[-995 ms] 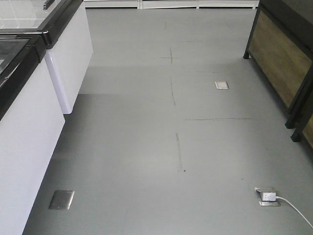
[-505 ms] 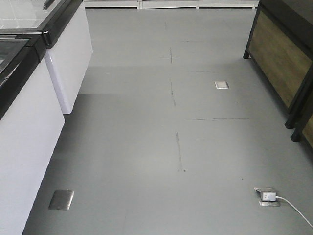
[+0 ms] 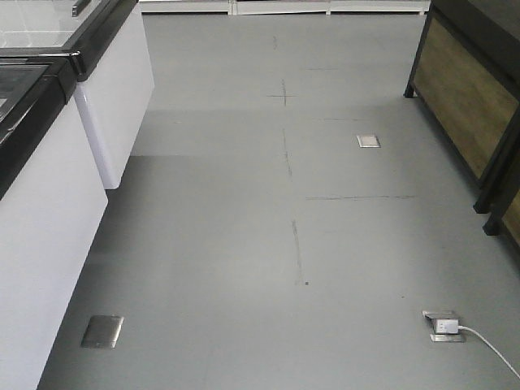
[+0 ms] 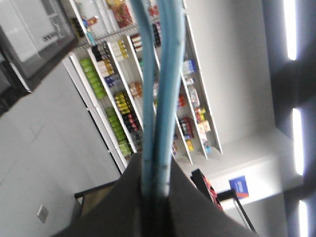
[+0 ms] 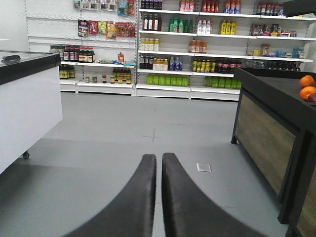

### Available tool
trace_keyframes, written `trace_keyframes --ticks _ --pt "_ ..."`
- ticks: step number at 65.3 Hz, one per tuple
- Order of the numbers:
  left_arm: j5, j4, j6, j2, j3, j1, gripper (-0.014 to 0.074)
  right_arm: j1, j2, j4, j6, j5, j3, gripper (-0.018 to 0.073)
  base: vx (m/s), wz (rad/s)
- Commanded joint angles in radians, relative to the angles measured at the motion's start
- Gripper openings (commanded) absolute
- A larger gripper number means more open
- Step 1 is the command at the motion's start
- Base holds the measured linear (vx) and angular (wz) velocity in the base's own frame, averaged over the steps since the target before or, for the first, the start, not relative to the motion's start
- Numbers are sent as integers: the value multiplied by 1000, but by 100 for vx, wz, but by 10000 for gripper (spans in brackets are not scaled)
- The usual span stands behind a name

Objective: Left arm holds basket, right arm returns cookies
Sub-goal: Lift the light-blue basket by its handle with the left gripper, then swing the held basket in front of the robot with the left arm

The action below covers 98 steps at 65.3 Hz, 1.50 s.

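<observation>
In the shop aisle [image 3: 227, 244] | left fingers [image 4: 177, 181] clamped on basket handles [image 4: 167, 74] | right fingers [image 5: 149, 167] closed, empty

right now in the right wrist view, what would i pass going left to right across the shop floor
white freezer cabinet → right claw → silver floor plate → black-framed wooden counter → oranges on its top

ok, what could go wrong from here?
The left gripper is shut on just the two thin basket handles; a jolt could let them slip. The right gripper is shut and empty, no cookies in view, so the return may stall. The white cable lying ahead is a snag hazard.
</observation>
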Motion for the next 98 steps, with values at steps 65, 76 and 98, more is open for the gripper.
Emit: trace_keyframes --ticks 65,76,98 --pt "106 128 197 -102 269 -950 -6 -4 -12 -4 -7 -76 18 -3 0 0" --pt "108 29 336 -136 472 -1042 -6 -4 -12 -4 -7 -76 18 -3 0 0" --pt "161 -150 496 -139 664 -1185 -6 -4 -12 -4 -7 -76 18 -3 0 0"
